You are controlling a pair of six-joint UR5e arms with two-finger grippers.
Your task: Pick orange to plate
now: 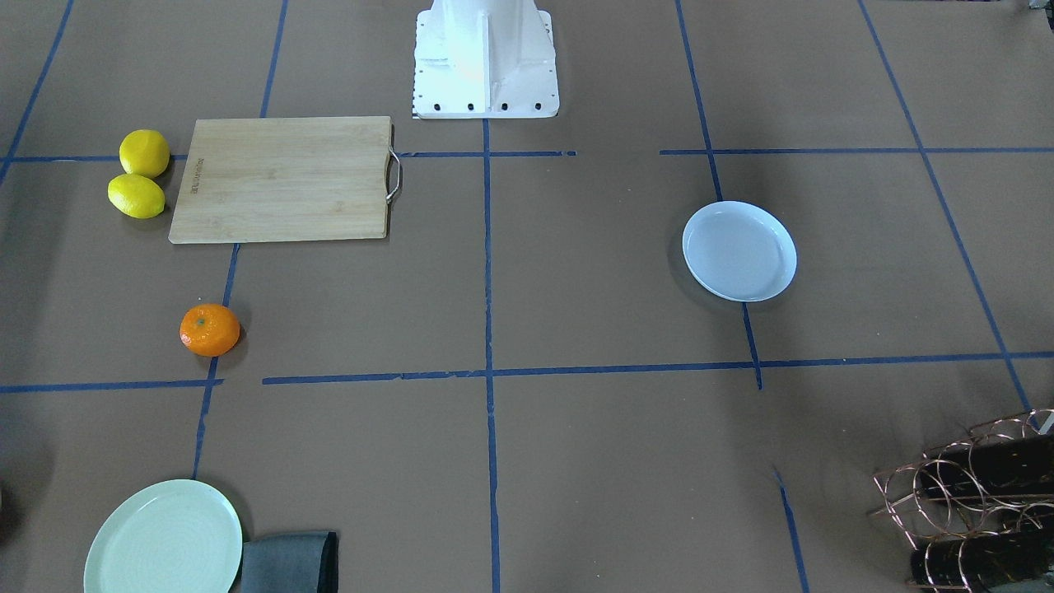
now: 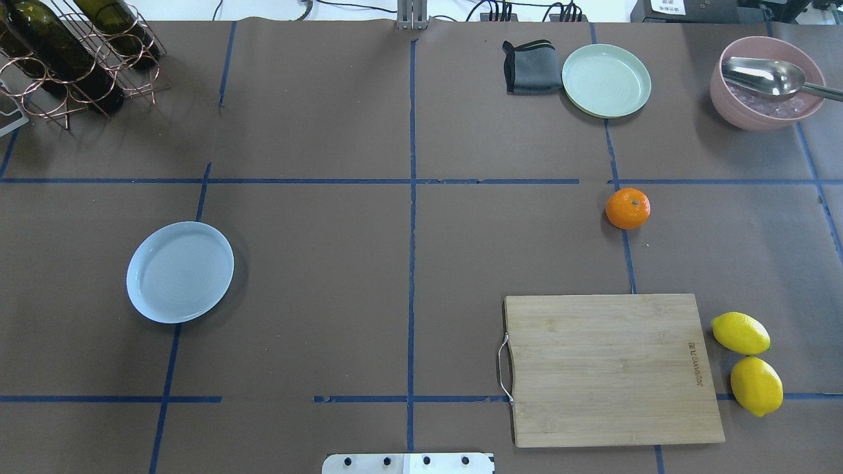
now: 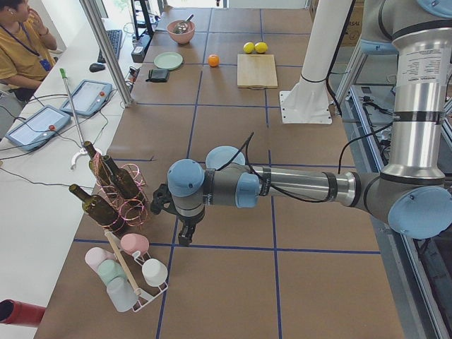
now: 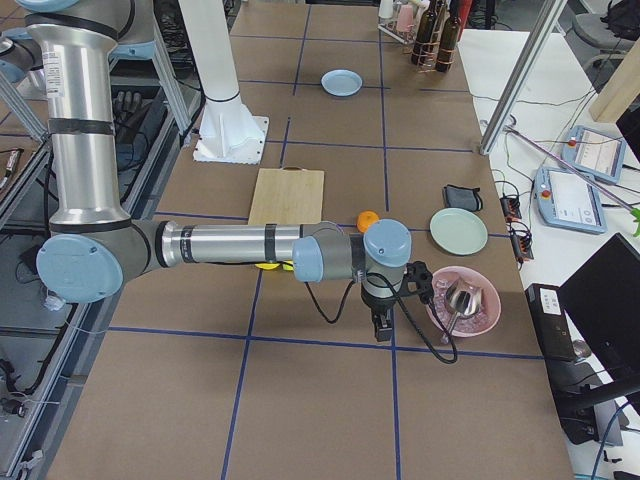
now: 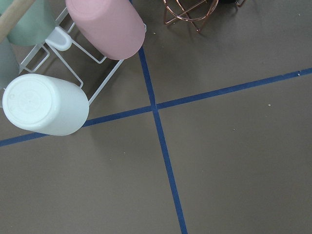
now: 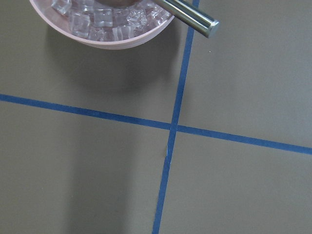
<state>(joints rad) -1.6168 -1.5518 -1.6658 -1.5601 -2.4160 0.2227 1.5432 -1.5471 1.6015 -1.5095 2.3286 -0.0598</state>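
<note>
The orange (image 2: 627,208) lies alone on the brown table, right of centre in the overhead view, between the cutting board and the green plate. It also shows as the orange (image 1: 210,329). The pale blue plate (image 2: 180,271) sits bare on the left half. My left gripper (image 3: 185,239) points down beside the cup rack, nearer the camera than the plate (image 3: 224,157). My right gripper (image 4: 381,330) points down next to the pink bowl, a short way from the orange (image 4: 368,220). Neither gripper appears in the overhead, front or wrist views, so I cannot tell their state.
A wooden cutting board (image 2: 616,368) and two lemons (image 2: 747,362) sit near the robot's right. A green plate (image 2: 606,80), a grey cloth (image 2: 530,67) and a pink bowl (image 2: 767,82) with ice and a scoop line the far edge. A bottle rack (image 2: 72,59) stands far left, a cup rack (image 3: 131,279) beyond it.
</note>
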